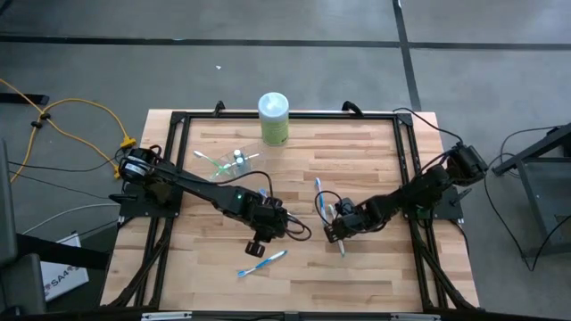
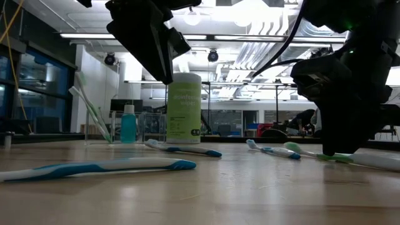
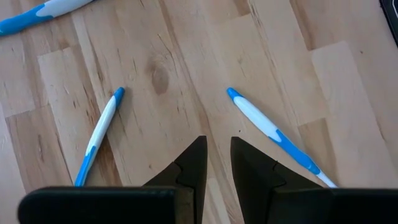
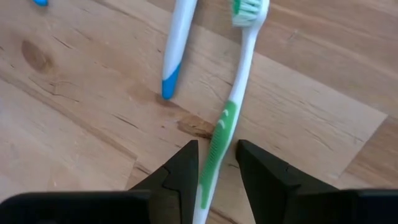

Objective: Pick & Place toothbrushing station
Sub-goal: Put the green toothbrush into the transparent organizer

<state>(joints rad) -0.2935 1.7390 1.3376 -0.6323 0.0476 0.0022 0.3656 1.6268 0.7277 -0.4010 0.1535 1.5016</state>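
A small clear cup [image 1: 236, 161] stands at the far left of the table, with green toothbrushes [image 2: 90, 107] leaning in it. Blue-and-white toothbrushes lie flat on the wood: one near the front [image 1: 261, 263], others near the middle [image 1: 318, 194]. My left gripper [image 3: 217, 155] hangs above the table between two blue toothbrushes [image 3: 99, 137] [image 3: 273, 134], its fingers a narrow gap apart and empty. My right gripper [image 4: 216, 163] is low at the table. Its fingers stand on either side of the handle of a green-and-white toothbrush [image 4: 233, 99], which lies flat, bristle end away from the gripper. My right gripper straddles the green toothbrush's handle [image 4: 214, 152], pointing down, its fingers across the handle. The handle lies close to one finger [image 4: 183, 168], with a gap to the other. I cannot tell whether a finger touches it. The toothbrush lies on the table.
A tall green-and-white canister [image 1: 274, 119] stands at the far edge, behind the cup. A black frame [image 1: 178, 120] runs around the table's sides. Another blue-tipped toothbrush [image 4: 177, 43] lies right beside the green one. Bare wood lies at the front right.
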